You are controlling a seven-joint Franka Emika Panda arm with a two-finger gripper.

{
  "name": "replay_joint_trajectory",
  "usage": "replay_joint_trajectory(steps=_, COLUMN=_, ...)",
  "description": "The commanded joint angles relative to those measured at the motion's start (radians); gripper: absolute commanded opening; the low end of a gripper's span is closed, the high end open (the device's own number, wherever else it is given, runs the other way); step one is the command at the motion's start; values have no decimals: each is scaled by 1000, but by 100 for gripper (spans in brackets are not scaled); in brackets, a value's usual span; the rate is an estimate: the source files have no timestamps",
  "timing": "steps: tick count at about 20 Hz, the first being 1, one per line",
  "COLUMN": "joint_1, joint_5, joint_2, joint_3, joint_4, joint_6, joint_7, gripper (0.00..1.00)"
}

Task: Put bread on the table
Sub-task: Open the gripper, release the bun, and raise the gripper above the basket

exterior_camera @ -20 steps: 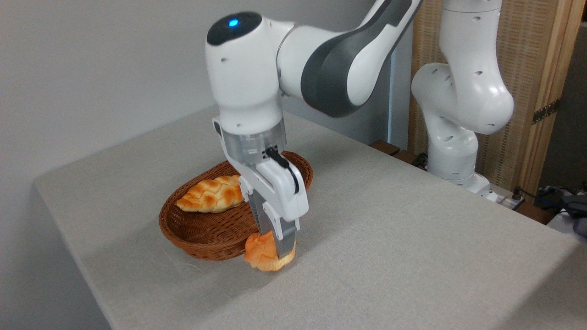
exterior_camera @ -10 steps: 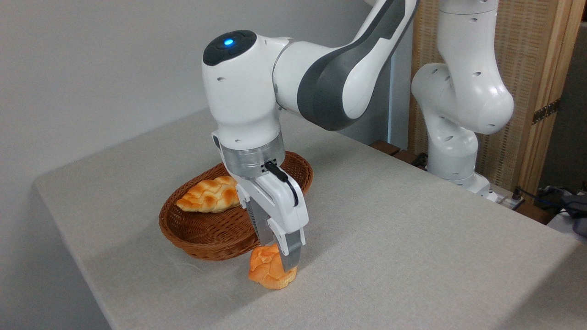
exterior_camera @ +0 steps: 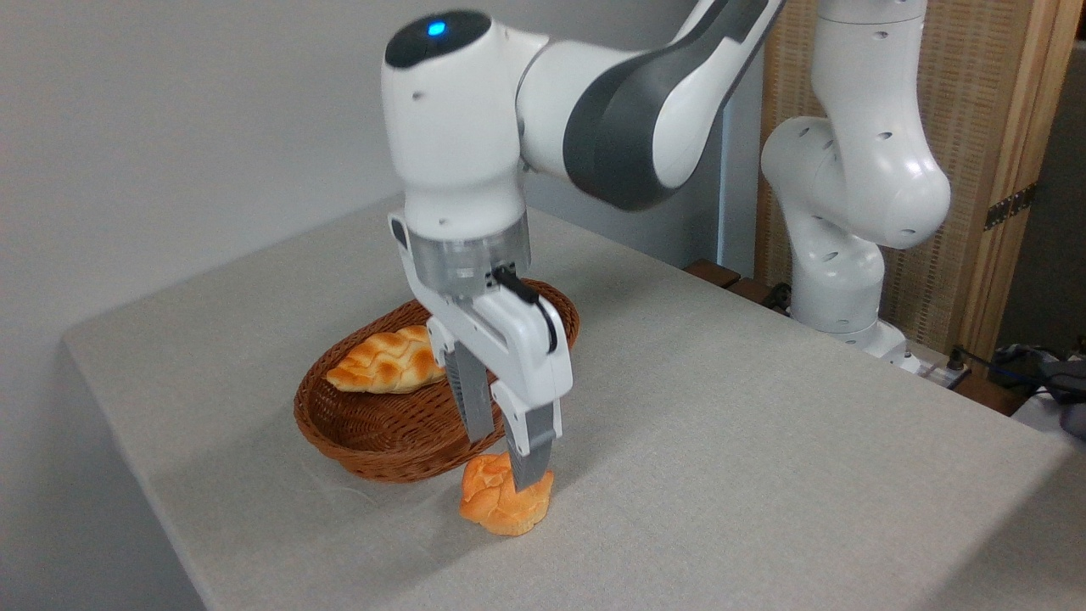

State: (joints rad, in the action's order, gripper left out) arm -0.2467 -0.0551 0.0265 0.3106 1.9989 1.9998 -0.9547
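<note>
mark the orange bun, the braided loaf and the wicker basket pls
orange bun (exterior_camera: 501, 507): fixed camera, on its lumpy top, left of the fingertip.
braided loaf (exterior_camera: 386, 361): fixed camera, on its browned mid-ridges.
wicker basket (exterior_camera: 373, 458): fixed camera, on the near outer wall.

The gripper (exterior_camera: 506, 462) has spread its fingers and risen; the bread (exterior_camera: 506, 507) now sits freed beneath it.

White arm (exterior_camera: 594, 93) bent over, wrist vertical, fingers (exterior_camera: 530, 450) downward and spread apart.
</note>
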Motion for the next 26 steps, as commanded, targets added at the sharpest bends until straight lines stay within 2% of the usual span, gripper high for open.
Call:
replay_joint_trajectory(steps=1, joint_1=-14, joint_5=0, joint_2=56, joint_3=7, joint_4=8, joint_6=-6, joint_7=1, gripper=100)
replay_joint_trajectory(steps=4, joint_1=-22, joint_5=-2, joint_2=82, joint_3=-2, joint_4=6, joint_6=-10, joint_7=19, gripper=100)
replay_joint_trajectory(steps=7, joint_1=-22, joint_5=0, joint_2=87, joint_3=-70, joint_4=-31, joint_6=-12, joint_7=150, gripper=100)
replay_joint_trajectory(steps=11, joint_1=-23, joint_5=6, joint_2=101, joint_3=-113, joint_4=-34, joint_6=-16, joint_7=238, gripper=100)
replay_joint_trajectory(steps=20, joint_1=-22, joint_5=15, joint_2=121, joint_3=-156, joint_4=-55, joint_6=-42, joint_7=248, gripper=100)
replay_joint_trajectory(steps=26, joint_1=-20, joint_5=15, joint_2=122, joint_3=-154, joint_4=-55, joint_6=-75, joint_7=251, gripper=100)
